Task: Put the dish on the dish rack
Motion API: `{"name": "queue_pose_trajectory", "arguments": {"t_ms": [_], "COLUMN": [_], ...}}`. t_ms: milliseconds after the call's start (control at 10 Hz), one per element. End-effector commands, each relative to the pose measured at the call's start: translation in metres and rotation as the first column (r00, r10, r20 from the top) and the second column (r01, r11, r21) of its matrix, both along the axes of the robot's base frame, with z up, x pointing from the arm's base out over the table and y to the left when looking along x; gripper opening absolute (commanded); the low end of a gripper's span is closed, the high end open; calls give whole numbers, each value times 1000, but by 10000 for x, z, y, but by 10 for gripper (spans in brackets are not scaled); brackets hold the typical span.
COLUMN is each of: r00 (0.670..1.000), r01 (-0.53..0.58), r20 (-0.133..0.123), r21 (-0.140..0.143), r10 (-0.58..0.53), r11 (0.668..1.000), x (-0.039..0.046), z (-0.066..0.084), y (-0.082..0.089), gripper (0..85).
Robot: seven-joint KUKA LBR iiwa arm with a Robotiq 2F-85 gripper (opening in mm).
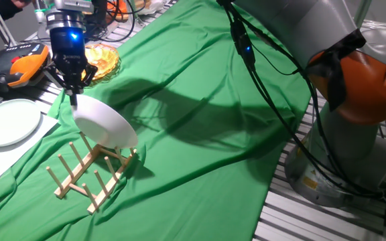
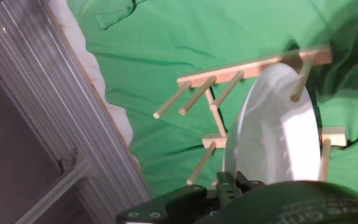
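Note:
The dish (image 1: 106,124) is a plain white round plate standing tilted on its edge at the far end of the dish rack (image 1: 86,175), a small light-wood rack with upright pegs on the green cloth. My gripper (image 1: 74,99) is above it, shut on the dish's upper rim. In the hand view the dish (image 2: 278,130) stands between the rack's (image 2: 253,65) pegs, with its rim at my gripper (image 2: 232,182) at the bottom edge. The dish's lower edge is hidden behind the rack rails.
A paler plate (image 1: 9,122) lies on white paper at the left. An orange-yellow glass dish (image 1: 102,59) sits behind my gripper. An orange-black device (image 1: 22,67) lies at the far left. The arm's base (image 1: 354,120) and cables stand at the right. Green cloth (image 1: 200,100) covers the table.

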State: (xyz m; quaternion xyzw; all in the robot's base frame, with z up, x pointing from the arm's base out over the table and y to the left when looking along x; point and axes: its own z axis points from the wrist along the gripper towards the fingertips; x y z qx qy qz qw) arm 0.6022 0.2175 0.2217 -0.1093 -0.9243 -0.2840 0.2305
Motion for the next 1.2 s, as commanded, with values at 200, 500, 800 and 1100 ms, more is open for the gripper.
{"name": "queue_pose_trajectory", "arguments": {"t_ms": [200,500,800,1100], "r00": [1000,1000,1000,1000], "r01": [-12,-7,8,-1], "r20": [13,15,15,16], "r21": [-4,-37,-43,-43], "r10": [12,7,-7,1], "r11": [1000,999,999,999], "x": [6,17,34,48], "z": [-99,-102,-131,-161], "y": [16,61,85,91], "gripper": [0,0,170,170]}}
